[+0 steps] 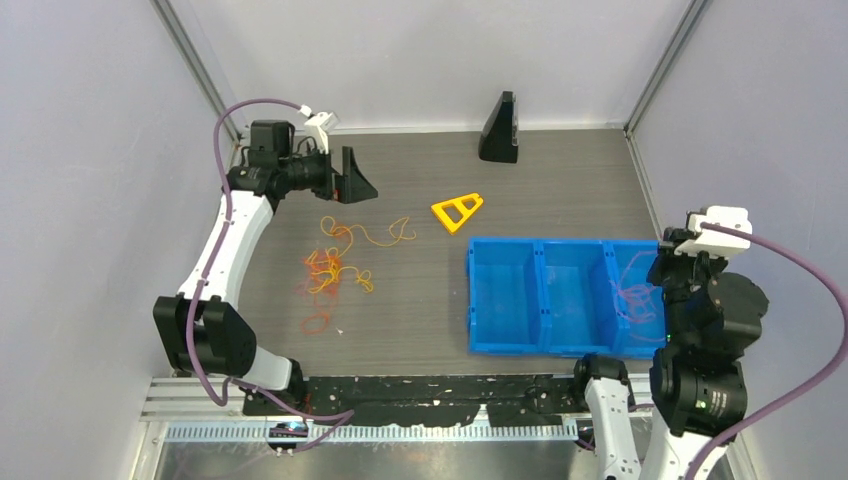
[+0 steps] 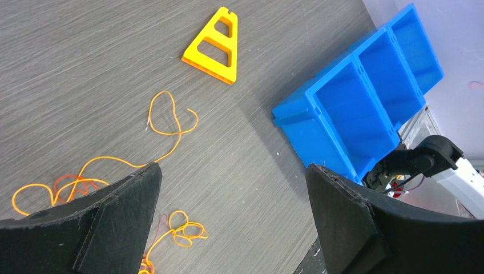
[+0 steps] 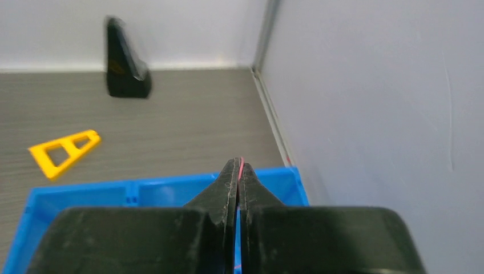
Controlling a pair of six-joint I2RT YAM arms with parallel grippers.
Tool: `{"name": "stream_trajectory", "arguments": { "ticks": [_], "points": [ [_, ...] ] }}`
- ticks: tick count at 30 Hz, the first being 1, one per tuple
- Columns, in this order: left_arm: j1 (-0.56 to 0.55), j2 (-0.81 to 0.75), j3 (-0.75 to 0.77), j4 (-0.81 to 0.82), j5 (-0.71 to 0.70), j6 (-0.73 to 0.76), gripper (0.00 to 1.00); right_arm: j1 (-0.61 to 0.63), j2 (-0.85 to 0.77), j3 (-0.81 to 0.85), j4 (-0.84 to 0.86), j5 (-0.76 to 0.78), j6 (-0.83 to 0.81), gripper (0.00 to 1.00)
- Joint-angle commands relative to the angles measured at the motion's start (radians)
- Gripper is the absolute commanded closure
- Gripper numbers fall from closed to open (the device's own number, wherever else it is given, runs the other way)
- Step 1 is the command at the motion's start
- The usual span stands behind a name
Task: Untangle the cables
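Thin cables lie loose on the table's left half: an orange strand [image 1: 368, 236], a yellow and orange tangle [image 1: 326, 271] and a red loop [image 1: 317, 323]. In the left wrist view the orange strand [image 2: 171, 123] and yellow loops [image 2: 180, 231] lie below my left gripper [image 2: 234, 171], which is open and empty. It hovers near the back left [image 1: 352, 182]. My right gripper [image 3: 238, 163] is shut on a red cable [image 3: 241, 165] above the blue bin's right compartment. That cable hangs down into the compartment [image 1: 632, 300].
A blue three-compartment bin [image 1: 540, 248] stands at the right front. A rigid yellow triangular frame [image 1: 457, 210] lies mid-table. A black wedge [image 1: 500, 130] stands by the back wall. Walls close in on three sides.
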Motion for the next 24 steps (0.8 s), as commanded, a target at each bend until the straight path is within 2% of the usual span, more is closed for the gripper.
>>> {"name": "stream_trajectory", "arguments": {
  "ticks": [1,5,11,17,24],
  "points": [
    [-0.027,0.005,0.038,0.047,0.035,-0.009,0.00,-0.044,0.049,-0.074,-0.105,0.221,-0.025,0.95],
    [-0.041,-0.006,0.023,0.055,0.035,-0.009,0.00,-0.044,0.112,-0.137,-0.081,0.300,-0.054,0.95],
    [-0.042,-0.013,0.016,0.030,0.018,0.006,0.00,-0.047,0.212,-0.189,-0.024,0.324,-0.182,0.95],
    [-0.042,-0.002,0.040,0.000,-0.001,0.024,0.00,-0.083,0.263,-0.263,0.030,0.295,-0.289,0.94],
    [-0.043,0.024,0.083,-0.042,-0.009,0.045,0.00,-0.238,0.365,-0.347,0.132,0.165,-0.423,0.95]
  ]
}}
